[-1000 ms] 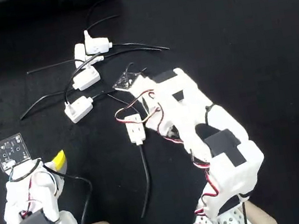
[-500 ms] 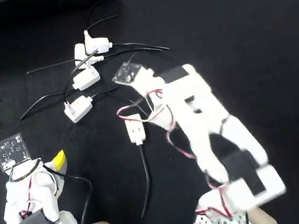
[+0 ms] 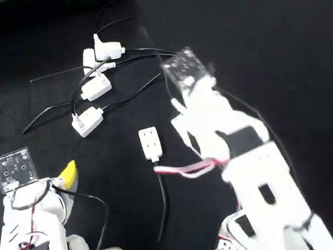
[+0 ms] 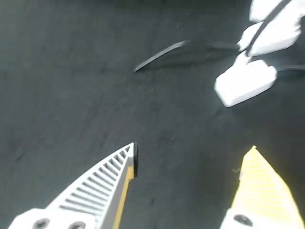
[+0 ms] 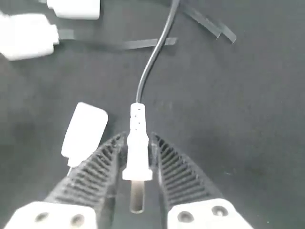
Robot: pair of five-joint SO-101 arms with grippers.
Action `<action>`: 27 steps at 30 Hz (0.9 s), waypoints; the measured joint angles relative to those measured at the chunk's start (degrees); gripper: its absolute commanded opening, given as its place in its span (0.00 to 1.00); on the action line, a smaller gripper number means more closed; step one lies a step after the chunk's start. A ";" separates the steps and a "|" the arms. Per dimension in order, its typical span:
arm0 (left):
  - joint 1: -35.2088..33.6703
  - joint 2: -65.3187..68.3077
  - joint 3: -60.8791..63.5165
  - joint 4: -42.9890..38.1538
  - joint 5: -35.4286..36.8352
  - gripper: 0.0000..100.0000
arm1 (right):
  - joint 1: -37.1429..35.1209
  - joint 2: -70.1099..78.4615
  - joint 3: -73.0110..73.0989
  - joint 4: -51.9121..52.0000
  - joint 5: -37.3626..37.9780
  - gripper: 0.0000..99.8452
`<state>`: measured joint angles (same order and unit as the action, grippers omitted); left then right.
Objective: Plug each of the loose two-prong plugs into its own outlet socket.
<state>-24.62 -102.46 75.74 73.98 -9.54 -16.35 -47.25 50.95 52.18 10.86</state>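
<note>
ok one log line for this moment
right gripper: shut on white two-prong plug with black cord | left gripper: open, empty | white outlet socket: flat on black table, nothing plugged in

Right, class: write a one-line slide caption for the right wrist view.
Right hand grips a white two-prong plug, its cord trailing away.

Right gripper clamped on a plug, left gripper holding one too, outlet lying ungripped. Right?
No: the left gripper is open and empty, as the left wrist view shows. The right gripper is clamped on a plug; the outlet lies ungripped.
</note>
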 measured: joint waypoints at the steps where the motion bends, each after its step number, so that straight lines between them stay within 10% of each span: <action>1: 1.14 1.23 -1.41 0.26 0.00 0.35 | 0.00 -2.81 2.20 -1.85 -1.85 0.01; 15: 18.37 44.04 -24.88 4.40 2.64 0.40 | 7.47 -24.35 24.35 -21.19 -17.05 0.01; 27: 35.25 74.11 -35.16 -10.20 15.74 0.40 | 11.16 -28.57 29.19 -26.90 -18.73 0.01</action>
<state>10.64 -28.35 40.57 63.78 6.20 -5.19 -75.82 80.13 25.27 -7.87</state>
